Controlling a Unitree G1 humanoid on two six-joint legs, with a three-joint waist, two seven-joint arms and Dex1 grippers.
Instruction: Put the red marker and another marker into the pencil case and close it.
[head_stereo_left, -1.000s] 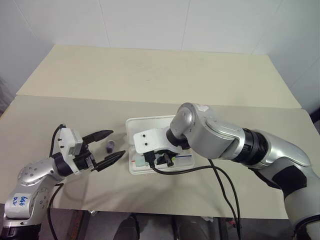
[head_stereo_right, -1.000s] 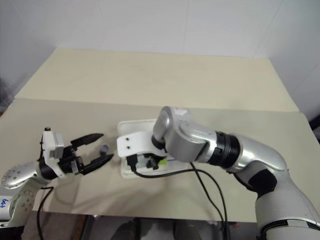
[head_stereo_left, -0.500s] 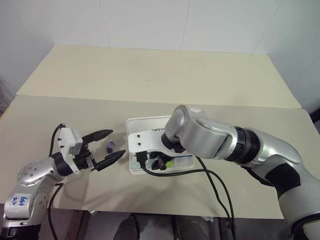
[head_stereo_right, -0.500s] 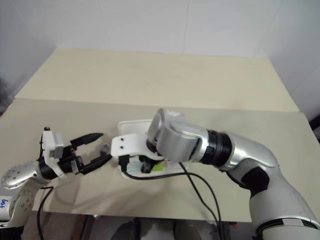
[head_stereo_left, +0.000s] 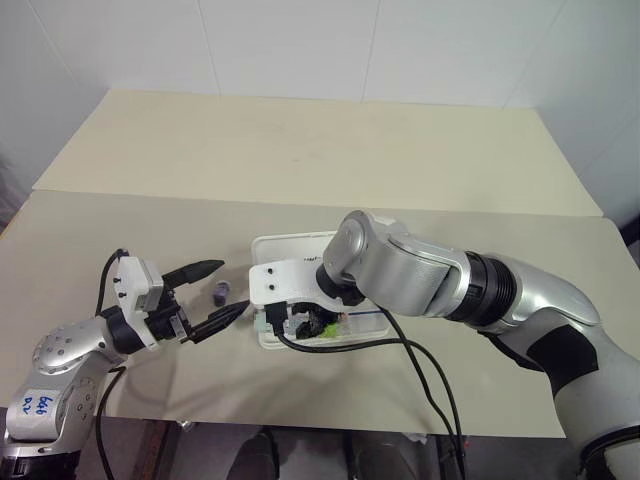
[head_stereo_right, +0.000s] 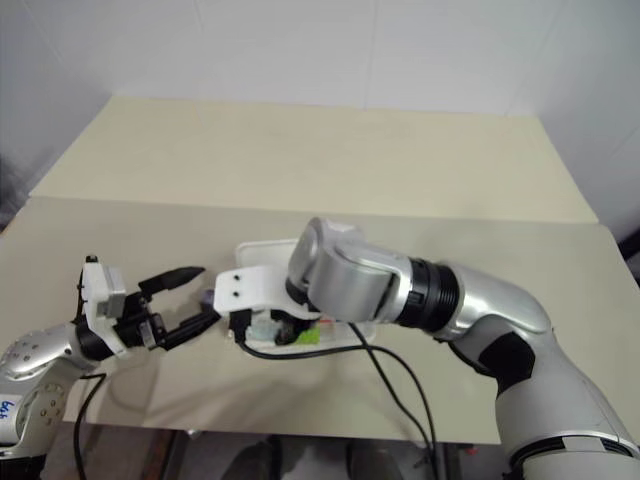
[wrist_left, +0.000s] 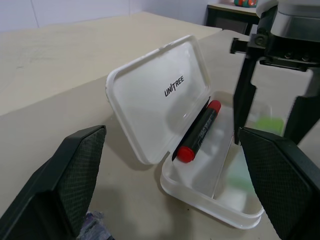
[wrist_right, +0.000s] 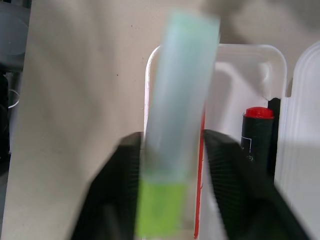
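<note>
The white pencil case (wrist_left: 165, 95) lies open near the table's front edge, its "UNITREE" lid raised. The red marker (wrist_left: 200, 131) lies inside the tray along the hinge, also seen as red marker (wrist_right: 257, 132). My right gripper (head_stereo_left: 305, 322) points down over the tray, closed on the mint-green marker. The pale mint-green marker (wrist_right: 177, 100) with its lime cap stands blurred and tilted between the right fingers (wrist_right: 225, 180), over the tray. My left gripper (head_stereo_left: 234, 285) stands open, level, just left of the case, holding nothing.
A small grey-blue stubby object (head_stereo_left: 219, 293) sits on the table by the left fingertips. Black cables (head_stereo_left: 400, 345) loop from my right wrist across the tray's front rim (head_stereo_left: 300, 343). The table's front edge is close below. Bare tabletop stretches behind the case.
The right gripper's fingers now grip the mint-green marker above the tray. The left arm has not moved.
</note>
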